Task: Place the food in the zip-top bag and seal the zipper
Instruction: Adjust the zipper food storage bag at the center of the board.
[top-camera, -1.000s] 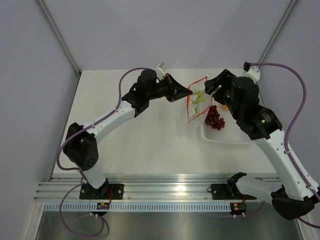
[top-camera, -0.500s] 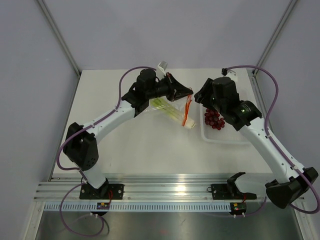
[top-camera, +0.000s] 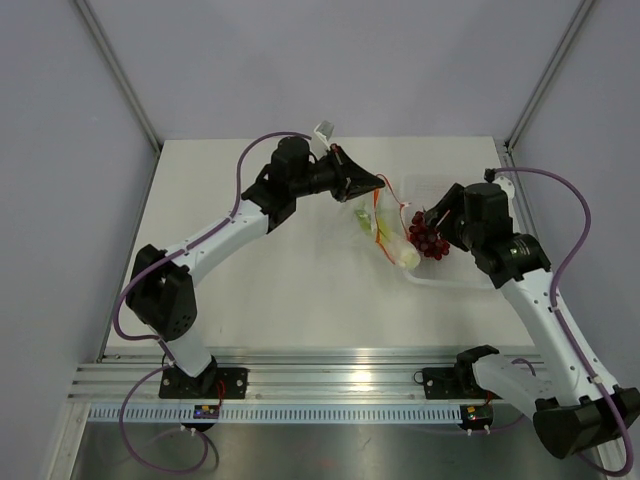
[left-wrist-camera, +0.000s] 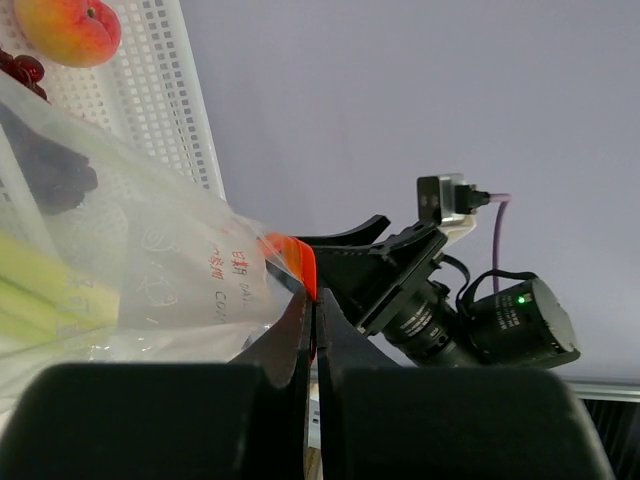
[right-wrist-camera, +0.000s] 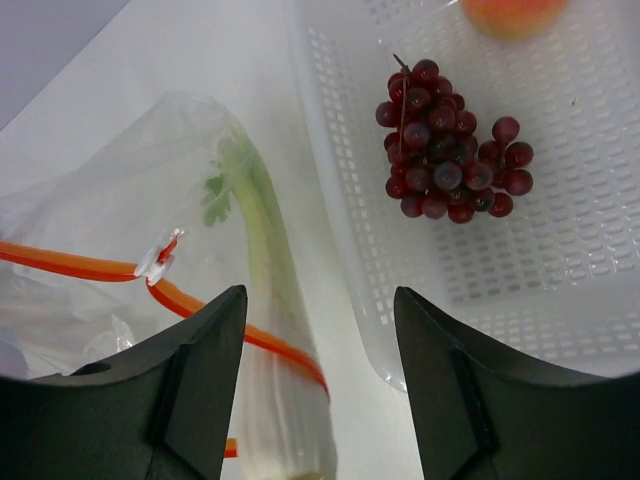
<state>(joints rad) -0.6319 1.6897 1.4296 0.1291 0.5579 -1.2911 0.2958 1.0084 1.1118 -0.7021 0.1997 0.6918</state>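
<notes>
While my left pincer (left-wrist-camera: 311, 300) pinches the bag (left-wrist-camera: 150, 270) shut-fingered by its zipper (left-wrist-camera: 295, 260), my right pincer (right-wrist-camera: 318, 300) hangs open.
Right under the right pincer the stalks (right-wrist-camera: 262, 260) lie partly in the bag; grapes (right-wrist-camera: 445, 165) and peach (right-wrist-camera: 510, 12) sit in the tray (right-wrist-camera: 570, 290) just beside it.

Right gripper (right-wrist-camera: 318, 295) drawn back over grapes (top-camera: 428, 240), zip-top bag (top-camera: 385, 226) swung rightward
</notes>
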